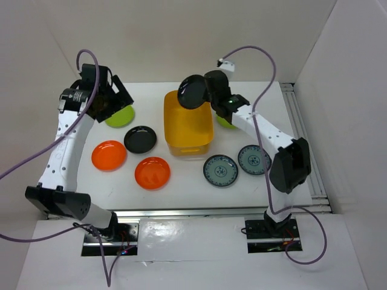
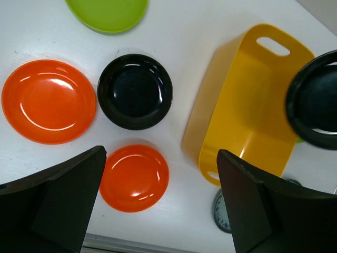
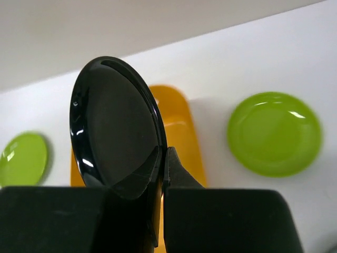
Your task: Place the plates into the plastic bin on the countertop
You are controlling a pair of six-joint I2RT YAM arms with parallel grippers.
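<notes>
My right gripper [image 1: 205,93] is shut on the rim of a black plate [image 1: 192,92] and holds it on edge above the far end of the yellow-orange plastic bin [image 1: 188,124]. In the right wrist view the black plate [image 3: 113,124] stands upright over the bin [image 3: 179,126]. My left gripper [image 1: 116,99] is open and empty, high above the far left, near a lime green plate [image 1: 121,116]. On the countertop lie a second black plate [image 1: 140,139], two orange plates [image 1: 109,155] [image 1: 152,173], two blue-and-white plates [image 1: 220,170] [image 1: 254,159] and a second lime green plate [image 3: 274,133].
White walls close in the table on the far, left and right sides. A metal rail [image 1: 302,133] runs along the right edge. In the left wrist view the bin [image 2: 247,105] lies right of the black plate [image 2: 135,91] and the orange plates [image 2: 48,100] [image 2: 134,177].
</notes>
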